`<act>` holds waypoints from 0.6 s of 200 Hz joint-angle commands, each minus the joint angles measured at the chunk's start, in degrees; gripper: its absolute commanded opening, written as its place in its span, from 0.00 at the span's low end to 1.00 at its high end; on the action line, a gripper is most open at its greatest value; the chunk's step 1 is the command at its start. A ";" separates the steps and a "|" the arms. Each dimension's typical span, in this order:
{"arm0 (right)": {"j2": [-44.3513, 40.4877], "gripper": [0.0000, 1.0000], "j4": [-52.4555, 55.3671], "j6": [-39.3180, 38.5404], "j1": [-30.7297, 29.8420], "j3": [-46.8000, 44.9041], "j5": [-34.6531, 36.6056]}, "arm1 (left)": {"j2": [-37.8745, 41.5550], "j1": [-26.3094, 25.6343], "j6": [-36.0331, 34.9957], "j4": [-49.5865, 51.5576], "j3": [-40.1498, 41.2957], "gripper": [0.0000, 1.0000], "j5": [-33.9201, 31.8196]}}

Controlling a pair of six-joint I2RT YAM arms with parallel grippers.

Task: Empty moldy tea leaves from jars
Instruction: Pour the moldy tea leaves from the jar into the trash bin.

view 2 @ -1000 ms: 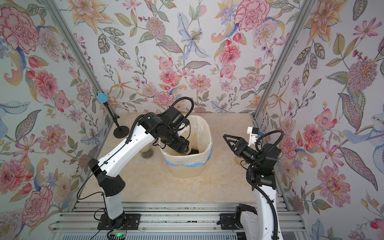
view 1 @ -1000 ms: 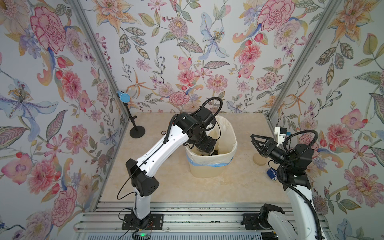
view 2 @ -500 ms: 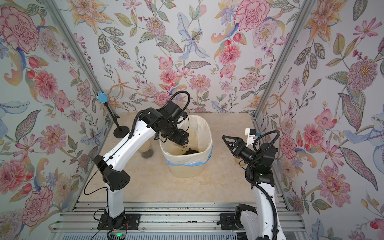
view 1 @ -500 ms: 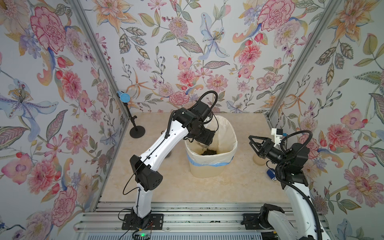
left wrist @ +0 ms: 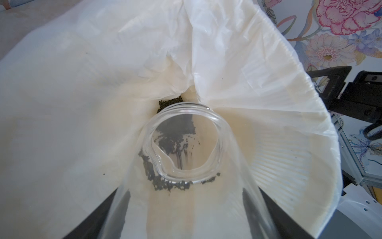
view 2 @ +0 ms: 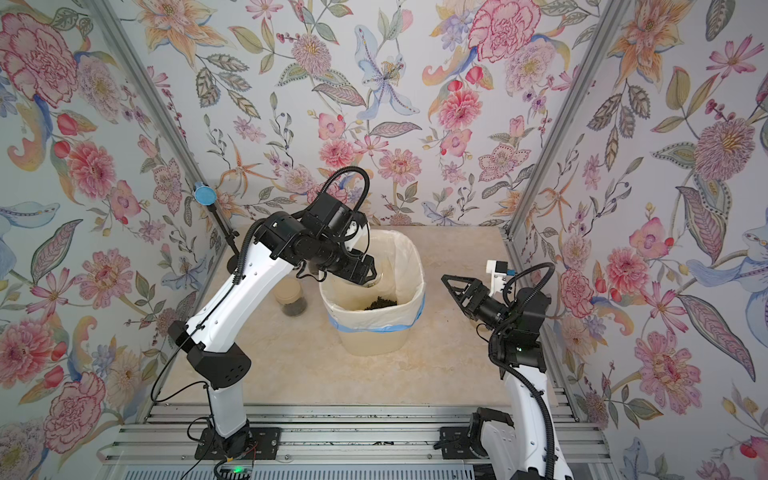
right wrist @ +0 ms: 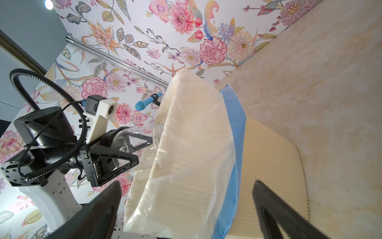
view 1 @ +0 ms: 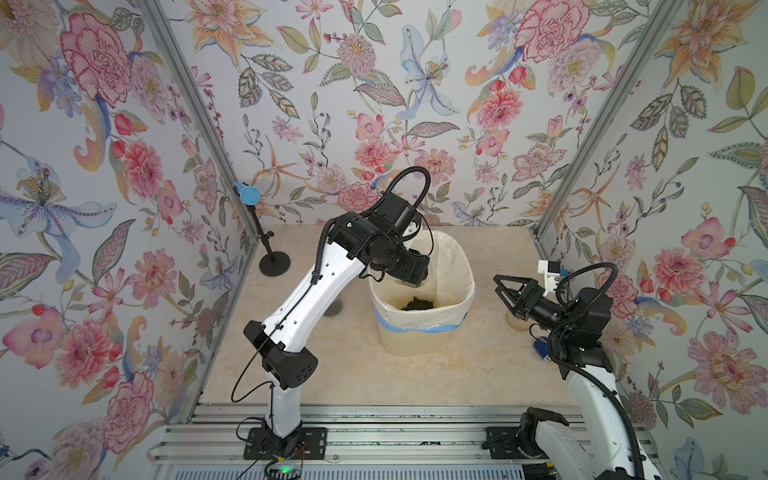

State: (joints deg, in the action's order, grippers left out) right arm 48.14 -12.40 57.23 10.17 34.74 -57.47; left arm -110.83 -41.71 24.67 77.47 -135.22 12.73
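Left end effector point(right wrist: 142, 151) clamps jar point(left wrist: 182, 207) over bin point(view 1: 419, 336); right end effector point(view 1: 503, 286) agape, empty, beside bin.

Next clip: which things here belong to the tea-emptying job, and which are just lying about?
Part of the job:
- jar tipped over the bin in the left gripper
- tea leaves heaped in the bin
- lidded jar beside the bin, leaves inside
- open right gripper, empty

Lying about:
- microphone on its stand
- small blue item by the right arm, too hidden to name
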 commanded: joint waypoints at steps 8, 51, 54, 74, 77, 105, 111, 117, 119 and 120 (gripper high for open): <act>-1.12 1.00 2.47 -2.94 -0.42 0.03 0.92 | -0.02 -0.59 -2.89 0.32 1.41 0.39 -0.99; 1.25 1.00 -0.99 -1.73 -1.02 -2.03 0.59 | -2.20 -2.32 -7.06 0.32 -0.18 0.39 -5.88; 1.02 1.00 -0.11 -2.39 -0.99 -1.81 0.77 | -2.73 -2.54 -6.94 0.31 -0.96 0.40 -6.89; -0.45 1.00 4.39 -5.76 -1.20 -0.32 2.49 | -3.85 -4.59 -8.63 0.38 7.87 0.41 -5.47; -0.47 1.00 4.55 -5.81 -1.27 -0.22 2.39 | -3.44 -4.53 -9.13 0.28 9.78 0.40 -5.41; -0.79 1.00 3.66 -5.55 -1.94 -0.45 3.34 | -4.81 -0.69 -6.66 0.25 2.77 0.38 -4.89; -0.56 1.00 3.62 -5.72 -2.08 -0.45 3.39 | -6.74 -2.59 -5.63 0.27 -0.24 0.39 -1.84; -0.28 1.00 3.61 -5.88 -2.21 -0.55 3.21 | -7.84 -4.47 -5.26 0.44 -1.09 0.39 1.35; -0.23 1.00 3.59 -5.85 -2.23 -0.59 3.24 | -8.03 -4.86 -5.09 0.43 -0.92 0.39 2.00; -0.15 1.00 3.60 -5.88 -2.25 -0.62 3.20 | -8.06 -4.99 -5.03 0.42 -0.79 0.39 2.15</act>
State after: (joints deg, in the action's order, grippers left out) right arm 48.25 -8.73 52.86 8.69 33.01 -55.05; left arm -117.14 -44.53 17.80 79.88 -128.70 8.86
